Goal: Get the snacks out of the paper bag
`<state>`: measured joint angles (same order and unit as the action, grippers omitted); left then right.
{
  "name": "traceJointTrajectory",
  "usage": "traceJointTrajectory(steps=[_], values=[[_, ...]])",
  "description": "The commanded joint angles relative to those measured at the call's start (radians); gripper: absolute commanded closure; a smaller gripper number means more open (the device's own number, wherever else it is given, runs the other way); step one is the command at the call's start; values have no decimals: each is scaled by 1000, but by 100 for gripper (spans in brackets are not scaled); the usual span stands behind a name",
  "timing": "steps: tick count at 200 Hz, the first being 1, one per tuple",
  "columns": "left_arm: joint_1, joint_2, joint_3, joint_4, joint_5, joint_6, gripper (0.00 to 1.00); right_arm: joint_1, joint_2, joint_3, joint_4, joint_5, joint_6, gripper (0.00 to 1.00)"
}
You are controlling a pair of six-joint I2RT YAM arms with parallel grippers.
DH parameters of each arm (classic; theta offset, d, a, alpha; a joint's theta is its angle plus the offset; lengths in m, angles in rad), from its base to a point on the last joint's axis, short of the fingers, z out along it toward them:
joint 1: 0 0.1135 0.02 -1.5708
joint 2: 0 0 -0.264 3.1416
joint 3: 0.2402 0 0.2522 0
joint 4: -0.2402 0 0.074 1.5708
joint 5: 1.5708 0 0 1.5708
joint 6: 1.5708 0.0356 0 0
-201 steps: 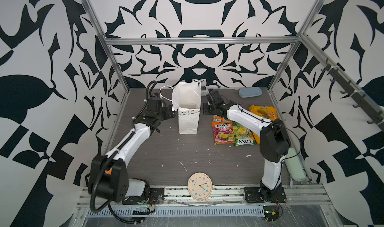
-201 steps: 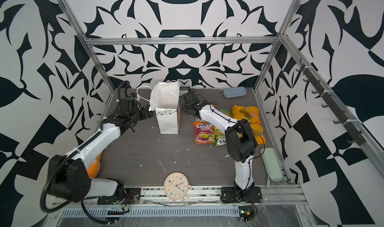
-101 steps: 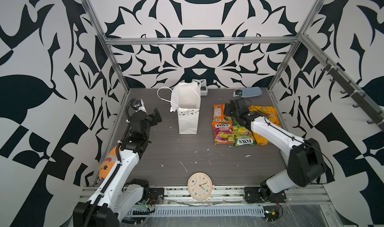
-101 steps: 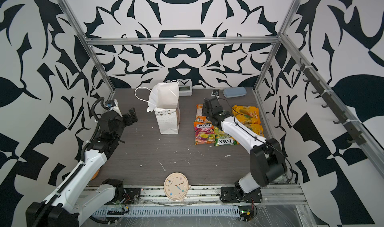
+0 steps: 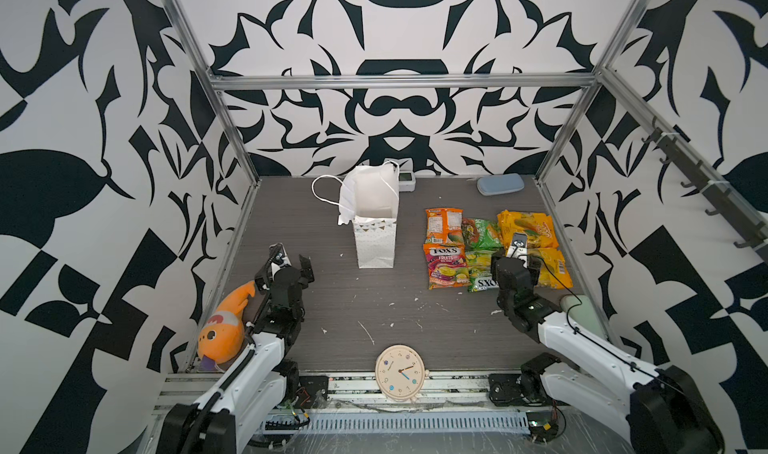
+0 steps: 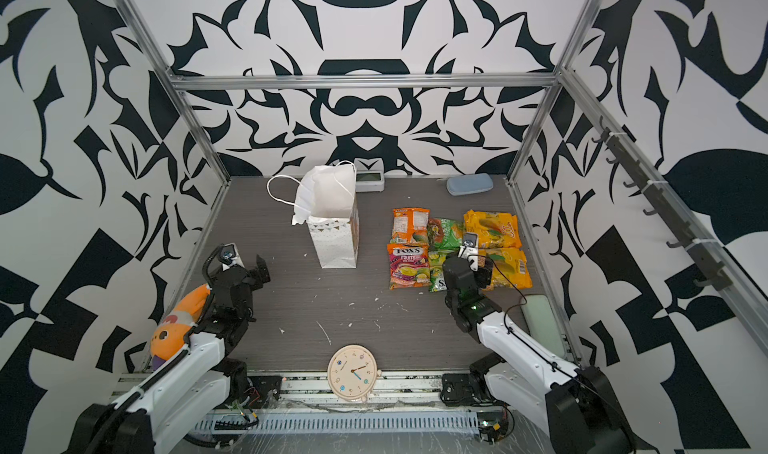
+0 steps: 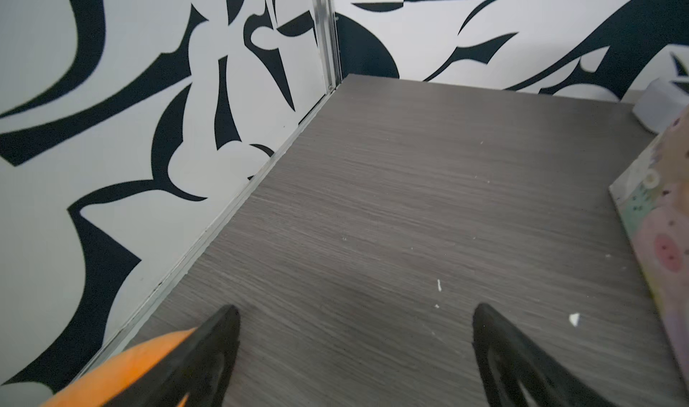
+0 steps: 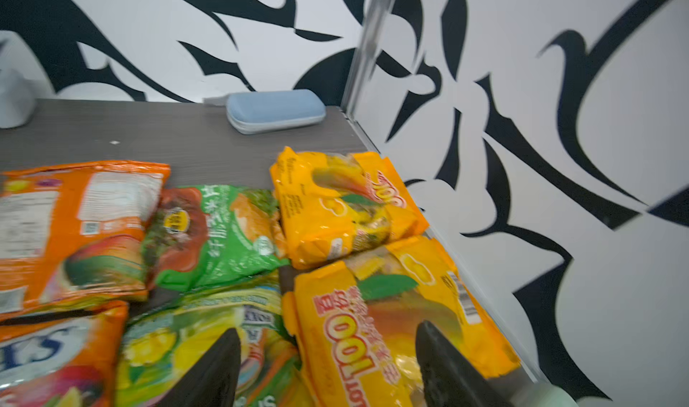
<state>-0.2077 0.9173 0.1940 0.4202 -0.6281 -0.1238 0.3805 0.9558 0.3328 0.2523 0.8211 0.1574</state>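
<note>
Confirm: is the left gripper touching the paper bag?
Apart. In a top view the left gripper hangs open, with bare table between it and the paper bag.

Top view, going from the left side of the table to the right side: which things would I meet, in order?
orange plush fish → left gripper → paper bag → snacks

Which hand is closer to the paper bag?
Left. The left hand is open, left of the paper bag and apart from it; the right hand is farther off, over the snacks on the bag's other side.
</note>
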Motion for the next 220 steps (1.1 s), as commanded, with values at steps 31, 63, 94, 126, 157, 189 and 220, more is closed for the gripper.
traceJointTrajectory(steps=[31,63,94,126,157,189,220], values=[[40,296,90,272,38,40,0,-73,126,-107,309,3,-31,22],[81,437,79,510,104,81,1,-83,308,-82,558,-13,-121,22],[174,580,21,749,204,33,0,-128,401,-60,659,-51,-176,22],[175,703,-23,975,320,79,0,-203,339,-102,644,-308,-155,22],[175,646,25,802,381,96,1,-213,326,-114,649,-421,-174,22],[190,635,112,620,427,102,0,-252,457,-98,784,-547,-162,22],[253,635,187,475,471,39,0,-254,554,-75,814,-586,-180,22]])
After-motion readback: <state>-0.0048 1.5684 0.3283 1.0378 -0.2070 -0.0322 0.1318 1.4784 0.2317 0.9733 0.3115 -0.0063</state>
